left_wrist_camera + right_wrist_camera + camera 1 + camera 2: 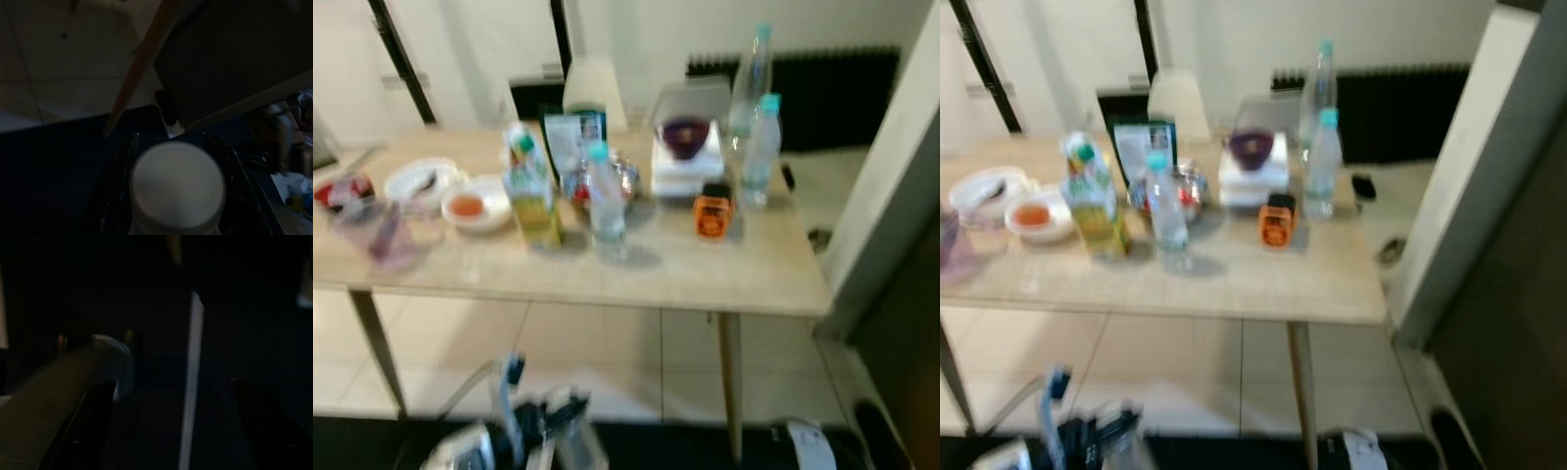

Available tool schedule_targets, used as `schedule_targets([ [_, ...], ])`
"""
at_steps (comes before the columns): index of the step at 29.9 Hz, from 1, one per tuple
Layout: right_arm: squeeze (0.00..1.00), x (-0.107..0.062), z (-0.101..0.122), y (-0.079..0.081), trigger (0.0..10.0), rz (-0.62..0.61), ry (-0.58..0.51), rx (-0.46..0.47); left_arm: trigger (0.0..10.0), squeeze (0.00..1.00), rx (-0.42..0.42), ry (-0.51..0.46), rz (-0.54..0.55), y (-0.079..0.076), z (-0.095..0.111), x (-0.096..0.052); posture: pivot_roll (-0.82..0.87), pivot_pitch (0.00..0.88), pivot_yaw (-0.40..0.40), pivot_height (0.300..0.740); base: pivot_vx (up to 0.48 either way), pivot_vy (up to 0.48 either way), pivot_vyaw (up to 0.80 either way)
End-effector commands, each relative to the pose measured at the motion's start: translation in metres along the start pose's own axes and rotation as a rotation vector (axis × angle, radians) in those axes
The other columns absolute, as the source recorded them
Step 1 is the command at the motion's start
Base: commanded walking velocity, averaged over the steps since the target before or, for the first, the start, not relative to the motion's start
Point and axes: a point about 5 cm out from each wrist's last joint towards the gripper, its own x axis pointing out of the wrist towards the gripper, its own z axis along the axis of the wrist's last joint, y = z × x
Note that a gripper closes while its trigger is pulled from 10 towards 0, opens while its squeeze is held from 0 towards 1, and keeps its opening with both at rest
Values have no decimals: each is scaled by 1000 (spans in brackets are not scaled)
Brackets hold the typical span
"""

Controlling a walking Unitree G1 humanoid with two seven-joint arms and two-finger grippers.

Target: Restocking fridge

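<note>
Nearest, low at the left, the left gripper (pixel 173 196) hangs below table height with its black fingers (pixel 117 181) closed around a white-capped container (pixel 176 188) — a jar or bottle, too dark to tell. The right gripper (pixel 171 431) hangs idle in deep shade, fingers spread with nothing between them. Beyond stands the table (pixel 705 274). On it, left to right: a juice carton (pixel 533 196), a small water bottle (pixel 605 201), an orange item (pixel 712 215) — then farther back a bowl (pixel 685 135) on a white box and two taller bottles (pixel 759 147).
</note>
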Motion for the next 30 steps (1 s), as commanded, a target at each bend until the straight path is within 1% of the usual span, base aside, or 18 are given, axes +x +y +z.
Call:
schedule_targets([
  [1,0,1,-6,4,10000,9,18,-4,10000,0,-27,-33,38,4,-2,-4,-5,0,16,740,-412,0,0],
  [3,0,1,-6,4,10000,9,18,-4,10000,0,-27,-33,38,4,-2,-4,-5,0,16,740,-412,0,0],
  [4,0,0,-6,3,10000,8,20,-7,10000,0,-81,-37,96,9,-10,-8,-8,0,12,740,-386,0,0],
  [7,0,0,-7,2,10000,6,24,-14,10000,0,-128,-23,246,17,-20,-12,-8,0,12,740,-417,0,0],
  [9,0,0,-7,2,10000,5,24,-15,10000,0,-157,-33,308,21,-24,-15,-15,0,11,740,-435,0,0],
  [12,0,0,-7,2,10000,4,25,-17,10000,0,-181,-37,352,23,-27,-16,-15,0,11,740,-430,0,0],
  [14,0,0,-7,2,10000,4,30,-32,10000,0,-205,-26,481,28,-34,-21,-16,0,12,740,-401,0,0],
  [15,0,0,-7,2,10000,4,30,-32,10000,0,-205,-26,481,28,-34,-21,-16,0,12,740,-401,0,0],
  [17,0,0,-8,2,10000,4,33,-38,10000,0,-232,-38,628,35,-38,-29,-16,0,10,740,-424,0,0],
  [18,0,0,-8,2,10000,4,33,-38,10000,0,-232,-38,628,35,-38,-29,-16,0,10,740,-461,0,0],
  [19,0,0,-9,2,10000,5,35,-40,10000,0,-263,-56,710,39,-41,-34,-16,0,10,740,-446,0,0],
  [21,0,0,-9,2,10000,5,35,-40,10000,0,-263,-56,710,39,-41,-34,-16,0,10,740,-446,0,0],
  [24,0,0,-9,2,10000,4,33,-40,10000,0,-283,-56,815,42,-45,-38,-16,0,11,740,-121,0,0],
  [25,0,0,-9,2,10000,4,33,-40,10000,0,-283,-56,815,42,-45,-38,-16,0,11,740,0,0,0],
  [26,0,0,-9,2,10000,0,35,-37,10000,0,-265,-41,877,44,-47,-42,-15,0,11,740,0,0,0],
  [27,0,0,-10,1,10000,-2,43,-42,10000,0,-276,-39,929,45,-50,-45,-15,0,11,740,0,0,-788],
  [29,0,0,-10,1,10000,-7,53,-51,10000,0,-263,-17,987,45,-56,-47,-16,0,12,740,0,0,-788],
  [30,0,0,-11,0,10000,-9,56,-53,10000,0,-275,-5,1001,43,-62,-46,-16,0,12,740,0,0,-788],
])
